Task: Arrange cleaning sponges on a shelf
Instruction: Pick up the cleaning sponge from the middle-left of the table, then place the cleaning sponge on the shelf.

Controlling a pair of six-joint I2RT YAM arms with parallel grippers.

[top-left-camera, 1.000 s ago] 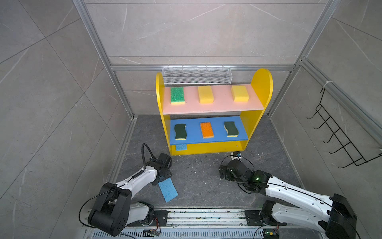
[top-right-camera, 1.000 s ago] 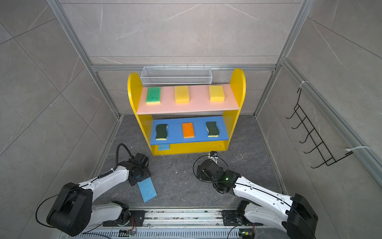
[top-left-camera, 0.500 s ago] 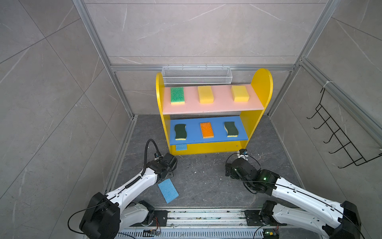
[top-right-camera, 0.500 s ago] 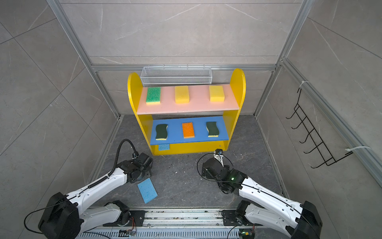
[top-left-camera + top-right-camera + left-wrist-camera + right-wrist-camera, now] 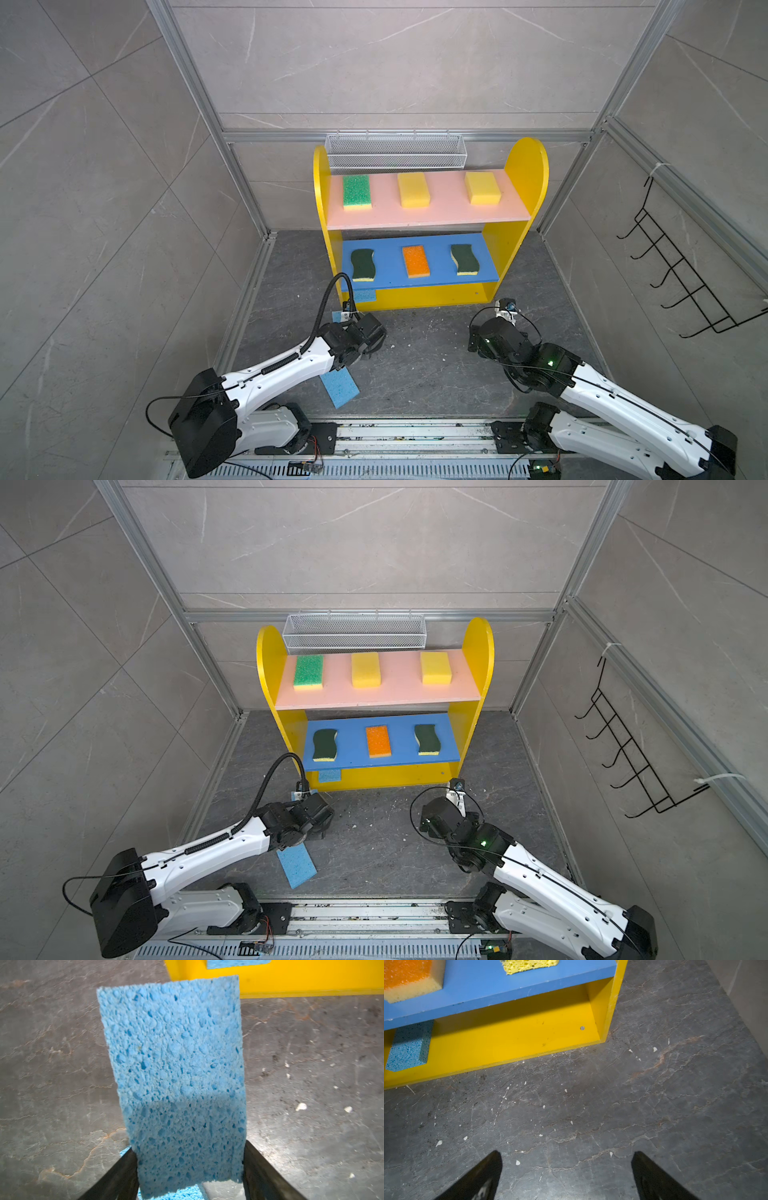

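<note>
1. Sponge, light-blue, sits clamped between the left fingers, its far end toward the shelf.
2. Right fingers stand spread wide, nothing between them; shelf base ahead of their tips.

Noted in both top views a white wire mesh basket hung along the horizontal aluminium bar at the back wall. Logged a black wire hook rack on the right side wall, strapped to the frame with white ties. Recorded a dark grey veined floor strewn with small white crumbs, and grey tiled walls all round.
</note>
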